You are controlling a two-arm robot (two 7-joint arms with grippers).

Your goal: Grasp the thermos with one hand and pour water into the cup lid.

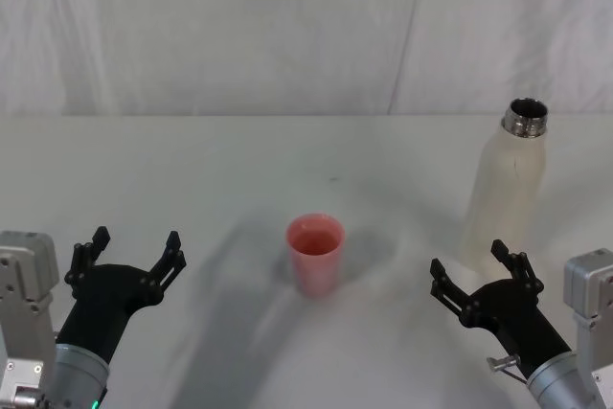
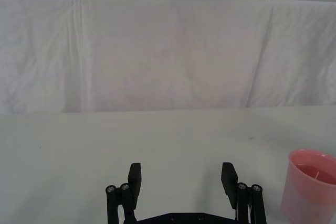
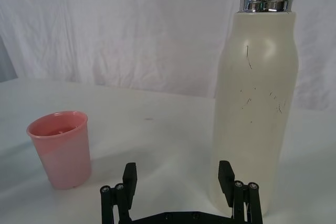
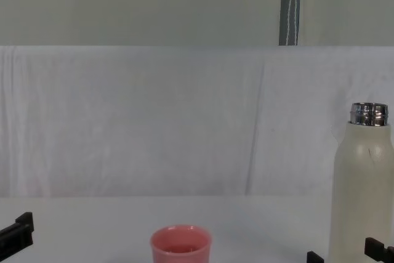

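The thermos (image 1: 506, 193), cream-white with an open chrome neck, stands upright at the right of the table; it also rises in the right wrist view (image 3: 254, 108) and chest view (image 4: 361, 195). The pink cup lid (image 1: 315, 253) stands upright mid-table, seen too as a pink cup (image 3: 60, 149) (image 2: 308, 186) (image 4: 181, 246). My right gripper (image 1: 474, 275) is open just in front of the thermos, with one finger (image 3: 226, 176) right by the bottle's base and nothing held. Open and holding nothing, my left gripper (image 1: 134, 248) hovers near the table's front left, well left of the cup lid.
The white table (image 1: 192, 170) stretches wide around both objects. A white cloth backdrop (image 1: 287, 26) hangs behind its far edge. A grey vertical pole (image 4: 290, 5) stands behind the backdrop.
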